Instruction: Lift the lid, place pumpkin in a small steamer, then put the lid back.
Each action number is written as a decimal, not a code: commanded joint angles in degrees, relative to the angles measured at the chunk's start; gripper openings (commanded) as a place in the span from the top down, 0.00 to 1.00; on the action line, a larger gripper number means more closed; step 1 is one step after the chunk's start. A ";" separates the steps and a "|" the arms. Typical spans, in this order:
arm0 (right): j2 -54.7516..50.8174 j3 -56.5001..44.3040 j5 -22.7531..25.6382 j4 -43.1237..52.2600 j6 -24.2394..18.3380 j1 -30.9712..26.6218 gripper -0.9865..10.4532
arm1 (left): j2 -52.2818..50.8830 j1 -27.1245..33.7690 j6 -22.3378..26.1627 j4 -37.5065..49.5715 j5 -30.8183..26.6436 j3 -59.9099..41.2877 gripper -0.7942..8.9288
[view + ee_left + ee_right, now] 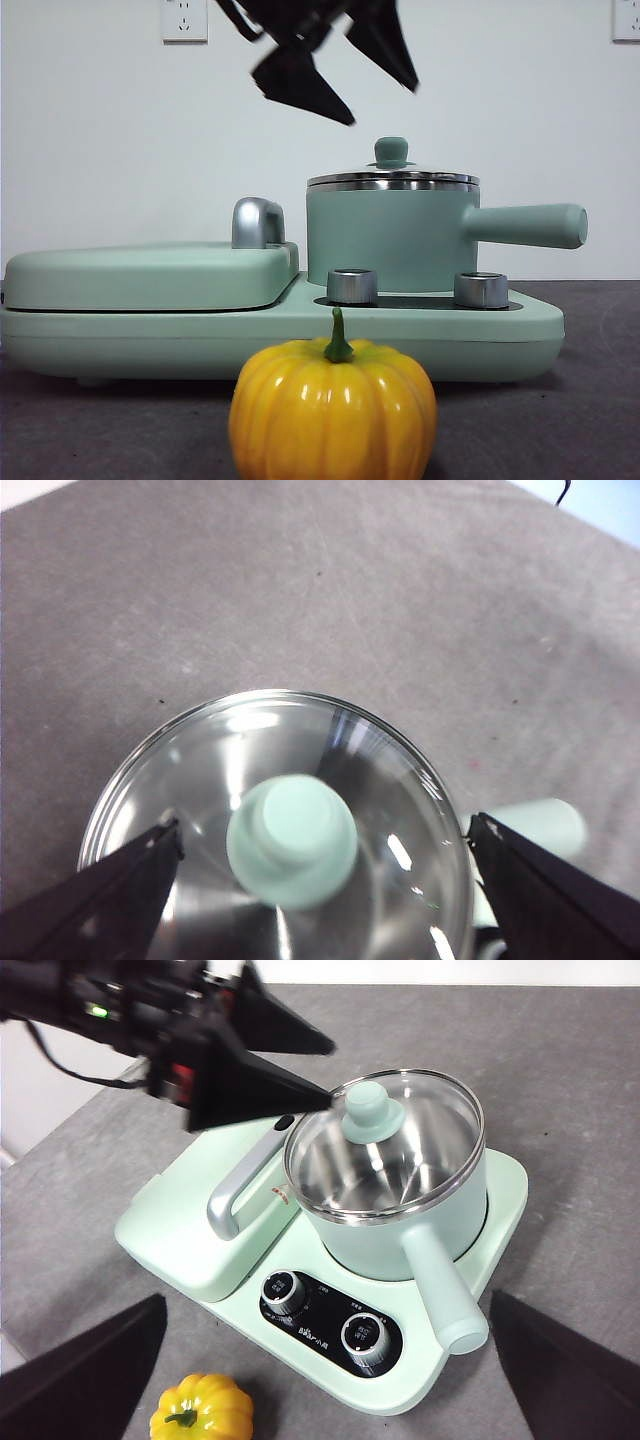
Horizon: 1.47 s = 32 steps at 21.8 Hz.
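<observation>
The left gripper (320, 835) hangs with jaws spread wide just above the lid (275, 825), fingertips still above and short of its mint-green knob (292, 840). The lid, a clear glass disc with a shiny steel rim, sits closed on the small steamer (390, 240), a mint-green pot with a long straight handle (525, 225). The glossy yellow-orange ribbed pumpkin (333, 410) stands on the grey table (590, 400) before the cooker base (300, 335). The right gripper (320, 1380) waits well back, jaws apart.

- Lid (392, 176) sits on small steamer (390, 240).
- Steamer stands on cooker base (150, 330), right of hinged cover (150, 275).
- Pumpkin (333, 410) on table (590, 400), before base.
- Left gripper (340, 70) above lid.
</observation>
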 commanded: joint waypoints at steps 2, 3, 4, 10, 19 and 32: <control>0.22 0.94 -0.20 0.90 0.22 0.07 0.46 | 3.26 -0.90 1.51 0.35 -2.08 3.13 0.44; 0.22 0.94 -0.20 1.03 0.22 0.07 0.46 | 3.96 -1.14 1.60 0.50 -2.38 3.43 0.44; 0.22 0.92 -0.20 1.07 0.22 0.07 0.46 | 4.66 -1.42 1.53 0.20 -3.56 3.93 0.44; 0.22 0.94 -0.22 1.33 0.22 0.07 0.46 | 9.33 -2.95 1.18 -9.51 -7.13 14.16 0.45; 0.22 0.94 -0.22 1.29 0.22 0.07 0.46 | 14.97 -4.22 1.22 -21.27 -8.83 22.60 0.48; 0.22 0.94 -0.20 1.29 0.22 0.07 0.46 | 15.50 -5.07 5.40 -22.03 -11.13 22.60 0.64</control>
